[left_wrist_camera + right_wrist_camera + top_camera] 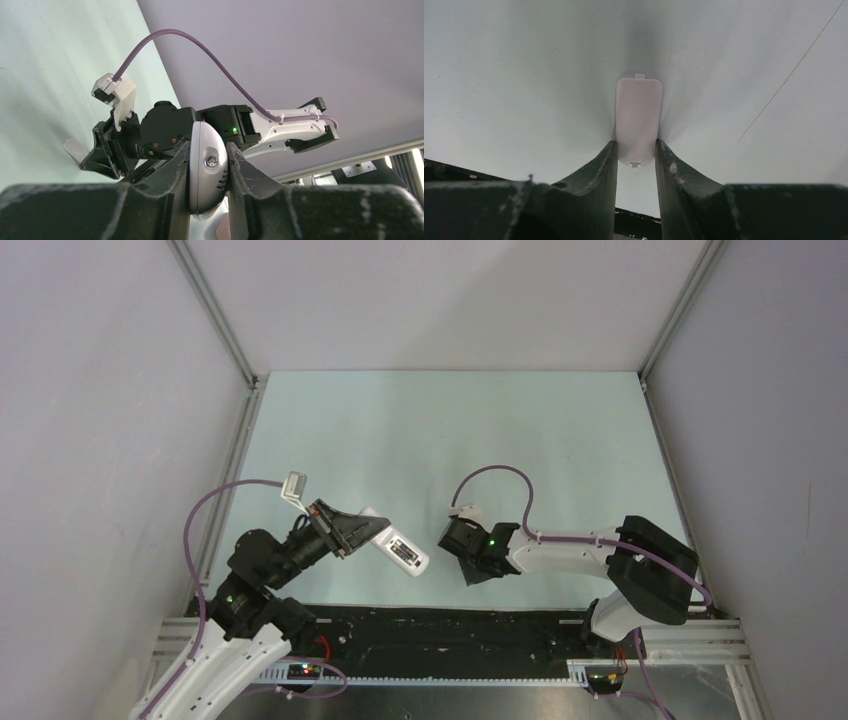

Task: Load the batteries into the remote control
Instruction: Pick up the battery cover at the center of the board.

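While the left gripper [350, 530] stays out of the table's middle, it is pinched tight on the remote control [401, 553], which juts from its fingers toward the right arm, over the near part of the pale green table [450, 430]; from the left wrist, the black fingers [172, 172] clamp the broad faces of the white body, a small screw facing the camera; the right gripper [462, 542] sits just opposite, apart from the handset, nipping a plain white cover [639, 110] by its long edges; the cover's tabbed end points away from that wrist.
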Motion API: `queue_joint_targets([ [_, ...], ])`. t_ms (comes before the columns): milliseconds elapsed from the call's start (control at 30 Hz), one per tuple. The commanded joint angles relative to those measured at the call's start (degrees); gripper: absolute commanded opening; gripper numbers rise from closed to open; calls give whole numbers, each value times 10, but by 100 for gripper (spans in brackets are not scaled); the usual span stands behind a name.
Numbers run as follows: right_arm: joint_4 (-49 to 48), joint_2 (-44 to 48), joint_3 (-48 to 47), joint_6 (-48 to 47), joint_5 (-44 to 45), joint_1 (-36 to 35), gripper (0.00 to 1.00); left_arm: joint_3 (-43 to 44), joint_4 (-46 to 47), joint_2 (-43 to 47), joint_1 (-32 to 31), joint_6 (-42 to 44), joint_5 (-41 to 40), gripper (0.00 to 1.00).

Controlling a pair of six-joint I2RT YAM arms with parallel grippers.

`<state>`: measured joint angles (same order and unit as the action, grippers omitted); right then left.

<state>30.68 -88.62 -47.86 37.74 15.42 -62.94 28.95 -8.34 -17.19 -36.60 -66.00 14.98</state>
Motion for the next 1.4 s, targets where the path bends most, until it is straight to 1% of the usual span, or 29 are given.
queue_joint_targets([
  [0,31,8,0,9,32,0,33,6,15,6,1,-4,-4,1],
  [200,63,68,0,4,36,8,33,-2,15,5,1,-5,-10,1],
  [400,111,156,-3,-9,31,30,33,-8,14,3,1,-5,-18,1],
  [567,168,225,-24,-17,39,38,33,-16,15,-2,1,-12,-22,1],
  [700,181,271,-34,-24,27,43,33,-15,17,-3,1,-12,-19,1],
  [1000,146,331,-37,-13,-4,48,35,-15,17,3,0,-14,-17,1],
  [1233,69,439,-38,16,-100,78,35,-15,17,1,1,-14,-16,1],
  [1367,26,481,-38,43,-163,94,35,-13,17,3,1,-17,-19,1],
])
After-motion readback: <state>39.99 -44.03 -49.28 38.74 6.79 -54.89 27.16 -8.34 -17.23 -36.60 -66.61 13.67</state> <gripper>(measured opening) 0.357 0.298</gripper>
